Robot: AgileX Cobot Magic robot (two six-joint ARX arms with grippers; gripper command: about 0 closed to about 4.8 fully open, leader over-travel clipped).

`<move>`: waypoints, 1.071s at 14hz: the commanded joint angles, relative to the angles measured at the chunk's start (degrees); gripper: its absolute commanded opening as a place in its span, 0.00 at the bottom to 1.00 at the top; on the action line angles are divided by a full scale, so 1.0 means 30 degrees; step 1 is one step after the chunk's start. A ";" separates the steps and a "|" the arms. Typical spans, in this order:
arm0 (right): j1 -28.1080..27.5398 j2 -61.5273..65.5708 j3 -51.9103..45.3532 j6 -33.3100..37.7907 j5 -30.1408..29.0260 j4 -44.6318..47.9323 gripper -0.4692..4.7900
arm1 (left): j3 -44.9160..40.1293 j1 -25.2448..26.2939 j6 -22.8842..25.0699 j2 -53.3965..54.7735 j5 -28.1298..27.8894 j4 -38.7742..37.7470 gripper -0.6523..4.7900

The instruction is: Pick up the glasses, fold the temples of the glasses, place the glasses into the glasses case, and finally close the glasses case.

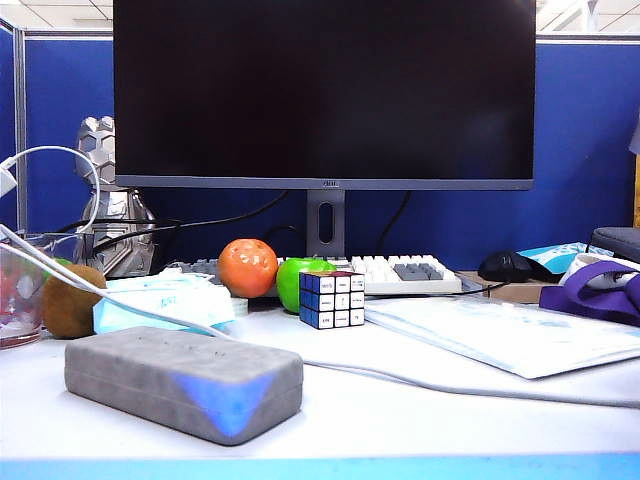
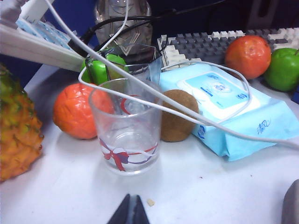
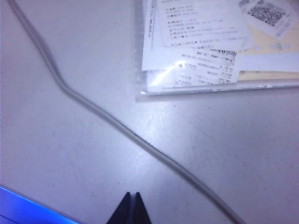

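Note:
The glasses case (image 1: 183, 381) lies shut on the white table near its front edge, a grey felt-like box with rounded corners. A grey corner at the edge of the left wrist view (image 2: 292, 205) may be the same case. The glasses and their temples are hidden in every view. Neither arm shows in the exterior view. My left gripper (image 2: 132, 196) is shut and empty, hovering over bare table in front of a clear drinking glass (image 2: 126, 126). My right gripper (image 3: 131, 193) is also shut and empty, above the table near a grey cable (image 3: 117, 126).
Around the drinking glass stand a kiwi (image 2: 177, 116), an orange (image 2: 74, 112), a pineapple (image 2: 16, 126) and a light blue wipes packet (image 2: 233, 112). A puzzle cube (image 1: 331, 298), green apple (image 1: 293, 280), keyboard (image 1: 400, 272) and monitor (image 1: 320, 90) sit behind. A plastic document sleeve (image 3: 210, 46) lies on the right.

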 commanded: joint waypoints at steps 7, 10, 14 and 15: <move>-0.5996 -0.7213 -0.0648 -0.2200 -0.0124 0.0466 0.09 | -0.0044 0.0080 -0.0124 -0.0029 0.0029 -0.0146 0.11; -0.9041 -0.7759 -0.0852 -0.3453 -0.1494 0.1042 0.09 | -0.0044 0.0080 -0.0131 -0.0029 0.0058 -0.0124 0.11; -1.1628 -0.7759 -0.1158 -0.2885 -0.5464 0.1523 0.09 | -0.0044 0.0080 -0.0124 -0.0029 0.0036 -0.0124 0.11; -1.1934 -0.7759 -0.1158 -0.2885 -0.5464 0.1537 0.09 | -0.0044 0.0080 -0.0124 -0.0029 0.0036 -0.0124 0.11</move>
